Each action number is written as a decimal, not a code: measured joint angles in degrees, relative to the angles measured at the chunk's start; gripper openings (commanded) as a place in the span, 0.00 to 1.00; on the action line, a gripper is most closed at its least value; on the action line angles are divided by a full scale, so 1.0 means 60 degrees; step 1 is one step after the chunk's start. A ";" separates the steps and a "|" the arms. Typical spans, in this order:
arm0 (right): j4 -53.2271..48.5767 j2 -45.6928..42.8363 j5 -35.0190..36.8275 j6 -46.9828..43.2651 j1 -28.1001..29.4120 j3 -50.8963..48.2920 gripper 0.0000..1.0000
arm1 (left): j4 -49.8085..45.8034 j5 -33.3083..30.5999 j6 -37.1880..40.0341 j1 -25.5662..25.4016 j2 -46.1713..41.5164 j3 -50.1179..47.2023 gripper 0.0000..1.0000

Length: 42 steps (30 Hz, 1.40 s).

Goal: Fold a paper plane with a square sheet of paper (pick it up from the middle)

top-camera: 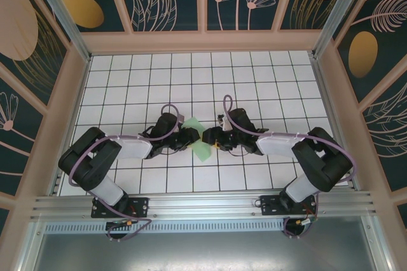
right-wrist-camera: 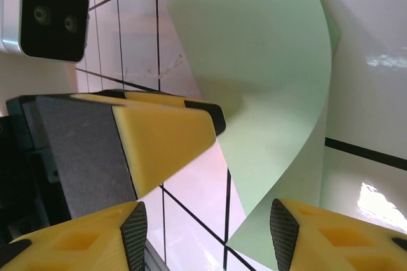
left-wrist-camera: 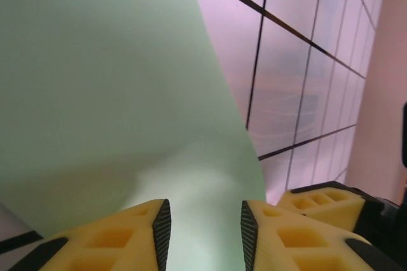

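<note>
The pale green sheet of thin paper [top-camera: 201, 151] is located midway between the left and right edges of the white, black-gridded bench [top-camera: 254, 80], somewhat nearer the near edge than the far one. In the top view the left tool [top-camera: 191, 136] and the right tool [top-camera: 211, 137] meet almost tip to tip above it and cover its middle. A small green corner shows on their far side and a larger piece on their near side. The sheet is not flat. In the left wrist view the sheet [left-wrist-camera: 95, 93] rises in a smooth curve ahead of the fingers. In the right wrist view the sheet [right-wrist-camera: 267, 61] bows upward, with one pointed corner low near the bench. Left tool [left-wrist-camera: 205, 231]: narrow gap, black pads apart, paper visible in the gap, neither pad seen pressing on it. Right tool [right-wrist-camera: 208, 233]: wide gap, the sheet's low corner lying between the pads and close to one of them; whether they touch cannot be told. One yellow finger [right-wrist-camera: 159, 134] of the left tool crosses the right wrist view just beside the sheet's edge. Both arms reach low toward the bench's middle.
</note>
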 measured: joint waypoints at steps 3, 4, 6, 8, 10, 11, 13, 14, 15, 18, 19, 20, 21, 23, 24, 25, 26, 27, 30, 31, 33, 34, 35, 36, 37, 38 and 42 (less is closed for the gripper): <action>0.0025 0.0004 0.0018 0.0036 -0.0004 0.0000 0.58 | 0.0882 0.0419 -0.0514 0.0066 0.0324 -0.0215 0.37; 0.0022 0.0000 0.0018 0.0051 -0.0004 -0.0004 0.57 | 0.1166 0.0514 -0.0678 0.0066 0.0430 -0.0284 0.38; 0.0022 0.0000 0.0018 0.0095 -0.0004 -0.0004 0.57 | 0.1690 0.0707 -0.1016 0.0095 0.0627 -0.0412 0.39; 0.0022 0.0000 0.0040 0.0120 -0.0015 -0.0004 0.58 | 0.2022 0.0885 -0.1249 0.0120 0.0834 -0.0426 0.39; 0.0029 0.0000 0.0047 0.0146 -0.0047 -0.0004 0.58 | 0.2361 0.1016 -0.1457 0.0146 0.0998 -0.0455 0.39; 0.0033 0.0000 0.0051 0.0146 -0.0055 -0.0004 0.58 | 0.2532 0.1089 -0.1566 0.0153 0.1107 -0.0470 0.39; 0.0033 0.0000 0.0047 0.0153 -0.0066 -0.0033 0.59 | 0.2900 0.1213 -0.1774 0.0153 0.1264 -0.0546 0.39; 0.0076 0.0000 0.0044 0.0171 -0.0066 -0.0066 0.59 | 0.3071 0.1253 -0.1883 0.0153 0.1322 -0.0605 0.39; 0.0106 0.0000 0.0036 0.0197 -0.0066 -0.0106 0.60 | 0.3238 0.1286 -0.1993 0.0153 0.1373 -0.0670 0.39; 0.0466 0.0000 -0.0047 0.0324 -0.0066 -0.0273 0.63 | 0.3701 0.1355 -0.2262 0.0153 0.1439 -0.0845 0.39; 0.0645 0.0000 -0.0076 0.0393 -0.0073 -0.0372 0.64 | 0.3799 0.1381 -0.2335 0.0153 0.1439 -0.0882 0.38; 0.0907 0.0000 -0.0138 0.0484 -0.0080 -0.0506 0.65 | 0.3923 0.1421 -0.2382 0.0153 0.1439 -0.0922 0.37; 0.1111 0.0000 -0.0215 0.0576 -0.0106 -0.0612 0.67 | 0.4040 0.1443 -0.2441 0.0149 0.1446 -0.0965 0.36; 0.1410 0.0000 -0.0317 0.0710 -0.0138 -0.0758 0.71 | 0.4222 0.1494 -0.2554 0.0142 0.1446 -0.1009 0.36; 0.1552 0.0000 -0.0335 0.0780 -0.0149 -0.0805 0.75 | 0.4291 0.1494 -0.2594 0.0142 0.1446 -0.1016 0.36; 0.1705 0.0000 -0.0390 0.0845 -0.0164 -0.0852 0.76 | 0.4360 0.1494 -0.2623 0.0142 0.1446 -0.1020 0.36; 0.1883 0.0000 -0.0455 0.0914 -0.0175 -0.0896 0.79 | 0.4437 0.1504 -0.2630 0.0131 0.1446 -0.1020 0.36; 0.2058 0.0000 -0.0510 0.0958 -0.0186 -0.0925 0.82 | 0.4503 0.1537 -0.2652 0.0120 0.1450 -0.1020 0.36; 0.2448 0.0000 -0.0608 0.1126 -0.0215 -0.0973 0.86 | 0.4645 0.1668 -0.2663 0.0058 0.1494 -0.1013 0.36; 0.2590 0.0000 -0.0637 0.1169 -0.0233 -0.1002 0.86 | 0.4656 0.1708 -0.2663 0.0029 0.1515 -0.1013 0.36; 0.2834 0.0004 -0.0721 0.1275 -0.0295 -0.1064 0.87 | 0.4674 0.1749 -0.2667 -0.0007 0.1570 -0.1013 0.36; 0.2940 0.0004 -0.0747 0.1333 -0.0317 -0.1100 0.87 | 0.4681 0.1749 -0.2667 -0.0022 0.1599 -0.1013 0.36; 0.3024 0.0004 -0.0765 0.1388 -0.0353 -0.1133 0.88 | 0.4681 0.1749 -0.2667 -0.0036 0.1614 -0.1013 0.36; 0.3067 0.0015 -0.0787 0.1410 -0.0368 -0.1147 0.88 | 0.4681 0.1752 -0.2667 -0.0044 0.1617 -0.1013 0.36; 0.3100 0.0036 -0.0809 0.1421 -0.0379 -0.1151 0.88 | 0.4688 0.1767 -0.2667 -0.0047 0.1617 -0.1013 0.37; 0.3158 0.0069 -0.0820 0.1428 -0.0382 -0.1151 0.88 | 0.4717 0.1778 -0.2667 -0.0051 0.1617 -0.1013 0.37; 0.3289 0.0215 -0.0820 0.1464 -0.0382 -0.1151 0.88 | 0.4772 0.1829 -0.2667 -0.0095 0.1636 -0.1005 0.37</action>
